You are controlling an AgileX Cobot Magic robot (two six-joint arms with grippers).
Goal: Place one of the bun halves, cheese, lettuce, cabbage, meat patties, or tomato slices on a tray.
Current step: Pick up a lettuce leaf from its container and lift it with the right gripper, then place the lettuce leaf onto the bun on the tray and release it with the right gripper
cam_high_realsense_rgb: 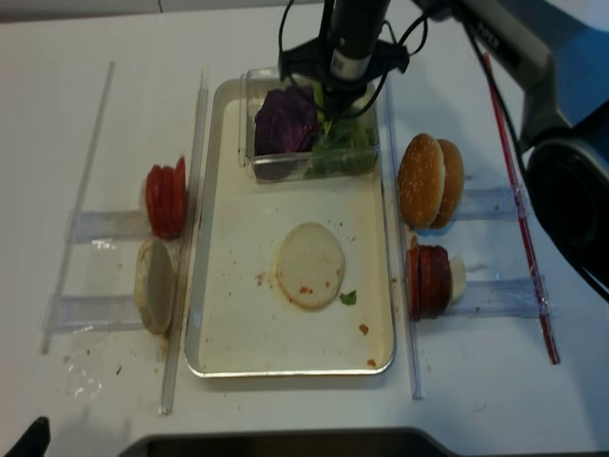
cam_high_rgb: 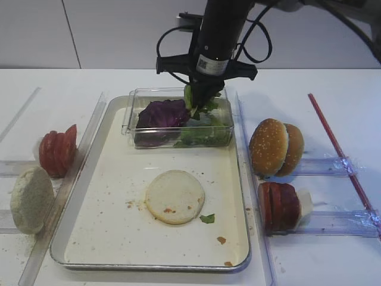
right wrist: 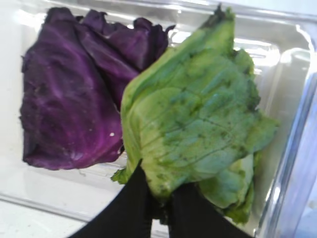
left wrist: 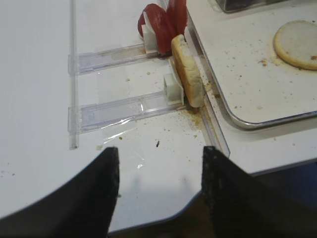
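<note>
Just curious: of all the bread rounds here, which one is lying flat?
The pale bun half in the middle of the tray lies flat. The others, pale left and sesame-topped right, stand on edge in racks.

The right arm (cam_high_rgb: 221,30) is a matte black cylinder, with glossy black cables (cam_high_rgb: 257,42) looping out on both sides of it. Low on its front sits a small white label printed with a square code (cam_high_rgb: 206,63). Level with that a flat black crossbar (cam_high_rgb: 205,64) spreads left and right. The right hand (right wrist: 159,201) ends in two smooth black tapering fingers (right wrist: 131,208). The left hand (left wrist: 159,191) shows two broad black fingers (left wrist: 225,198) with a finely pebbled, grainy surface.
</note>
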